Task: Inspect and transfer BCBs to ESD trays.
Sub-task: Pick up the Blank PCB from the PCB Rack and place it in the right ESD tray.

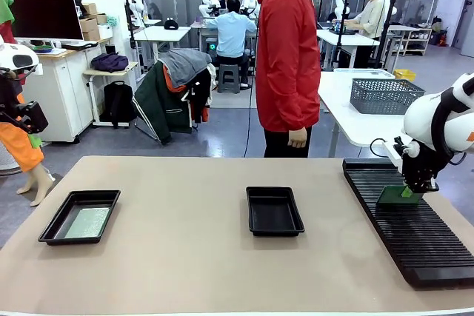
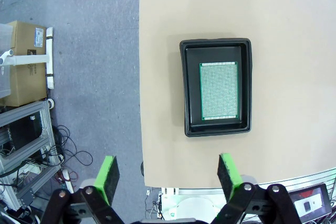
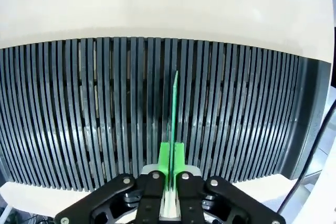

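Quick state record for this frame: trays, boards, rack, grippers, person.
left tray: holds tray BCB, lying flat on its floor
middle tray: no board in it
rack: on the table's right side
held BCB: upright, edge-on among the rack slots
right gripper: shut on held BCB's top edge
left gripper: open, above left tray
person: standing at far side, hand off table

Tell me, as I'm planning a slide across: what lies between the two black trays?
Nothing. In the front view the table is bare between the left tray, which holds a board, and the empty middle tray.
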Motion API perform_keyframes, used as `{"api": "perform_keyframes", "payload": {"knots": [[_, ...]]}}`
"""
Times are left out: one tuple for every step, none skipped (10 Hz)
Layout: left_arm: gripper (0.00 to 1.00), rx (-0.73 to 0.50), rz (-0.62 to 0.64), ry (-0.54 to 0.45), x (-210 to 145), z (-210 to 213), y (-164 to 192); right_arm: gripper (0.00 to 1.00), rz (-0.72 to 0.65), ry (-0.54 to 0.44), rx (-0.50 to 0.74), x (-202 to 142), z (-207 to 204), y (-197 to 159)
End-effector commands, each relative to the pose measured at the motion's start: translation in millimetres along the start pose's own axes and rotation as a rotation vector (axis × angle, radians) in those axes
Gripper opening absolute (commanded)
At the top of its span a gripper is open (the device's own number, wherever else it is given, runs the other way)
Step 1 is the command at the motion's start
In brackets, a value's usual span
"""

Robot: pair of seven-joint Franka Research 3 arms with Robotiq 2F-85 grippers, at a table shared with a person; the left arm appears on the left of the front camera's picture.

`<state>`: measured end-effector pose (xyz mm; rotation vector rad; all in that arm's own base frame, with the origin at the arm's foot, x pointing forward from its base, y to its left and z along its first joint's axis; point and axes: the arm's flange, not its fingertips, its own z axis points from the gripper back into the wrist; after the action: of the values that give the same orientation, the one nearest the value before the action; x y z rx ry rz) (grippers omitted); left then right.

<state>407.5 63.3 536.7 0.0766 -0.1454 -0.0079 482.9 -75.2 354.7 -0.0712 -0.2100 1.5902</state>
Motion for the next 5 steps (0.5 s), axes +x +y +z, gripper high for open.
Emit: {"api": "perform_keyframes", "payload": {"knots": [[1.00, -0.006, -0.003, -0.002, -1.1, -2.1, 1.7, 0.00, -0.013, -0.003, -0.018, -0.9, -3.0, 9.1], [1.00, -0.006, -0.003, -0.002, -1.1, -2.1, 1.7, 0.00, -0.010, -0.002, -0.021, -0.7, -1.3, 8.4], [1.00, -0.006, -0.003, -0.002, -1.1, -2.1, 1.7, 0.00, -0.008, 0.003, -0.023, 0.3, 2.6, 7.1], [1.00, -0.006, -0.003, -0.002, -1.1, -2.1, 1.7, 0.00, -0.004, 0.001, -0.021, 1.8, 11.1, 5.5], [1.00, -0.006, -0.003, -0.002, -1.1, -2.1, 1.7, 0.00, 0.001, -0.002, -0.011, 4.5, 26.0, 3.0]]}}
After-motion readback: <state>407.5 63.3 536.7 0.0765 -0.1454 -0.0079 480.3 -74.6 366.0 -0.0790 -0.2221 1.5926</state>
